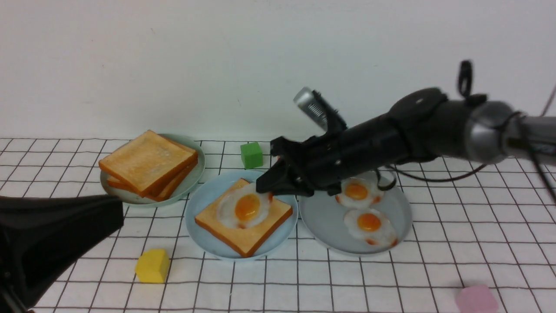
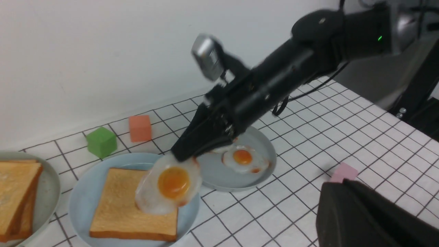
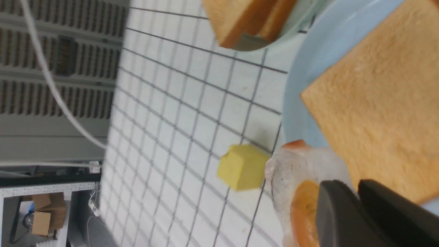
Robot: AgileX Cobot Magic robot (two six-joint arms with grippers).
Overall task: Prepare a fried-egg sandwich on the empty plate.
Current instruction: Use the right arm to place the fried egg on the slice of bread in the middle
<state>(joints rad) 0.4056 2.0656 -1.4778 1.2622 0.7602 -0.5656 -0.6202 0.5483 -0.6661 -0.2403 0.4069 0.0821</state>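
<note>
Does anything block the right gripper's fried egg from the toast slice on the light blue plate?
Nothing visible does. The right gripper holds the fried egg above the toast slice on the blue plate, and no object shows between them.

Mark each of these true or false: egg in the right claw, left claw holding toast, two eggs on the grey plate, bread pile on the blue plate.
1. The right claw grips a fried egg. True.
2. The left claw holds a toast slice. False: it is shut, with no toast in it.
3. Two fried eggs lie on the grey plate. True.
4. The toast pile sits on the blue plate. False: it is on the pale green plate; the blue one bears a single slice.
</note>
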